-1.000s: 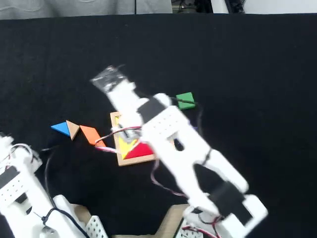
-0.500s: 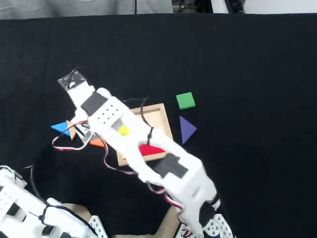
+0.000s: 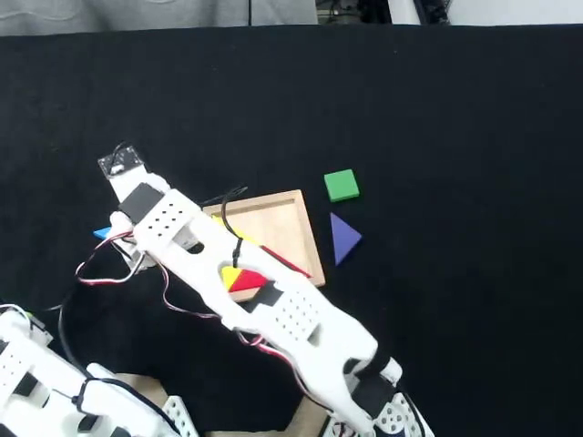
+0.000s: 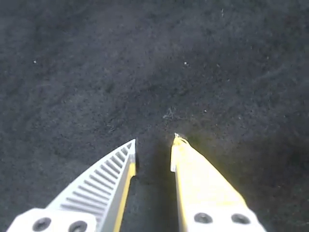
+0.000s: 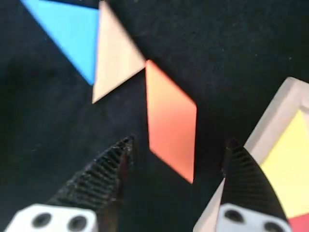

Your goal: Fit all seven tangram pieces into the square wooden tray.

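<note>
The right arm's fingers [image 5: 96,183] are spread wide and empty astride the orange parallelogram [image 5: 170,121], which lies flat on the black surface [image 4: 145,58] between the tan triangle [image 5: 113,58] and the wooden tray [image 5: 275,116]. I'd worry one finger catches the tray's rim and shoves it, or that the thin piece squirts out when pinched. The left arm's fingers [image 4: 193,179] are barely parted, holding nothing.
</note>
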Robot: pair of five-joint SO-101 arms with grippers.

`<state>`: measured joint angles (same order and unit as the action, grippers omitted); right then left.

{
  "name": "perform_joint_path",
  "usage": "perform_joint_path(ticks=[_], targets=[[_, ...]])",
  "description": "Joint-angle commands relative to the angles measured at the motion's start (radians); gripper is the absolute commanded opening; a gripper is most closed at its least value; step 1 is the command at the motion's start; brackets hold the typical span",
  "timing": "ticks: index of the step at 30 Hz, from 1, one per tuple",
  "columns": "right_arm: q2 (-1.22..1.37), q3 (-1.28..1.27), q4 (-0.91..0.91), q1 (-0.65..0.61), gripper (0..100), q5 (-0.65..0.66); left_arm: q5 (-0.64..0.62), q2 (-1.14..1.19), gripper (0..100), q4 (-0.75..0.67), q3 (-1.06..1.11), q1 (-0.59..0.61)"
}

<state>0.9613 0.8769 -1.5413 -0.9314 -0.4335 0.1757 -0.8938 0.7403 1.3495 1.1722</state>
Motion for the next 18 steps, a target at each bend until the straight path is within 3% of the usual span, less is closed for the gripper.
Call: perform_joint_path(ticks=[1, 7, 14, 18], targets=[[0.018, 0.150, -0.040, -0.011, 28.3, -0.014, 0.000, -0.014, 13, 0.002, -0.007, -0.016], [0.128, 0.271, -0.084, 0.006, 27.8, -0.014, 0.000, -0.014, 13, 0.002, -0.005, -0.016], [0.211, 0.412, -0.157, 0.021, 11.4, -0.014, 0.000, -0.014, 13, 0.002, -0.005, -0.018], [0.245, 0.472, -0.178, 0.021, 7.0, -0.014, 0.000, -0.014, 13, 0.002, -0.005, -0.018]])
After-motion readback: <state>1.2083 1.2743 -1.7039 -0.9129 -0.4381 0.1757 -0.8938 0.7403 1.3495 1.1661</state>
